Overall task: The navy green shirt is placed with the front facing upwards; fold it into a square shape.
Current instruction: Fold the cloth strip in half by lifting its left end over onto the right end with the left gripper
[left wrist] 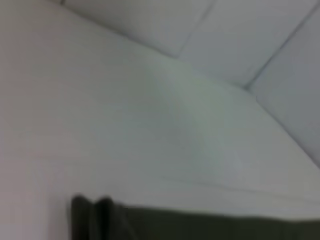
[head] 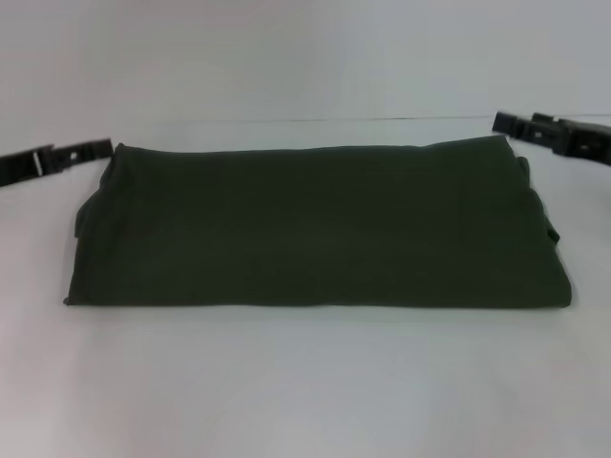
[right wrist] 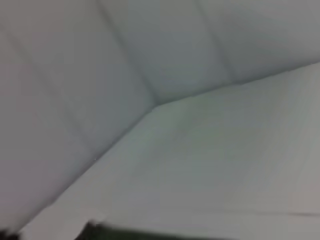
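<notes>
White worktop [head: 305, 382], plain and matte, runs back to a far edge where pale panelled walls [right wrist: 150, 45] rise, their seams meeting at a corner beyond the worktop's far edge.

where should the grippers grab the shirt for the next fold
Probably its two short ends. The shirt lies as a wide flat band, the left gripper by its far left corner and the right gripper by its far right, so each could come in from its own side.

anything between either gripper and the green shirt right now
Nothing visible. The left gripper sits just off the far left corner of the navy green shirt, the right gripper just off its far right corner, with only bare white table around.
</notes>
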